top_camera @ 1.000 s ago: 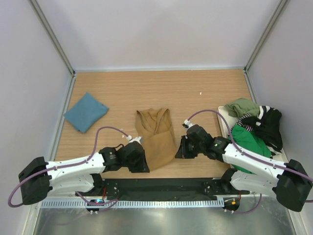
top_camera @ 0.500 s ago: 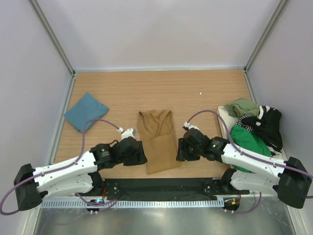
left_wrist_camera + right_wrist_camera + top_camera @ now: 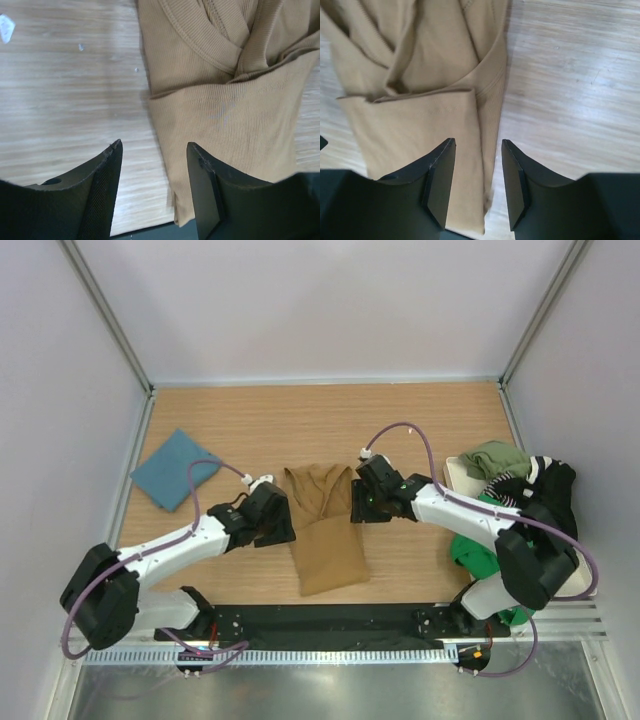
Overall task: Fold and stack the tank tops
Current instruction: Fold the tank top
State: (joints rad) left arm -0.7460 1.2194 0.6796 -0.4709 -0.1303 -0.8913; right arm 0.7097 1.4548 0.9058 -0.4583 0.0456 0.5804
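Nearest my end, the tan tank top (image 3: 322, 530) lies flat on the table (image 3: 420, 420), with its long axis running roughly 6 to 12 o'clock and the neckline at the far end. The left gripper (image 3: 280, 523) sits just off its 9 o'clock edge and the right gripper (image 3: 356, 508) just off its 3 o'clock edge. They are level with each other about halfway up the garment, and neither arm is clearly the nearer.

Both sets of jaws stand partly open and hold nothing. In the left wrist view the left gripper (image 3: 154, 150) straddles the cloth's side edge. In the right wrist view the right gripper (image 3: 478, 145) does the same on its own side.

I judge the coming move turns on that flanking: each side edge lies straight ahead of its fingers.

The wrist cameras show a folded layer whose cross edge lies over the crossed straps, which from overhead is only a faint line. Only the overhead shows the rest of the table. The teal top (image 3: 175, 468) lies at 10 o'clock, well apart from the tan one. The unfolded heap of green (image 3: 478, 550), olive (image 3: 495, 457) and black (image 3: 553, 492) tops is at 3 o'clock.
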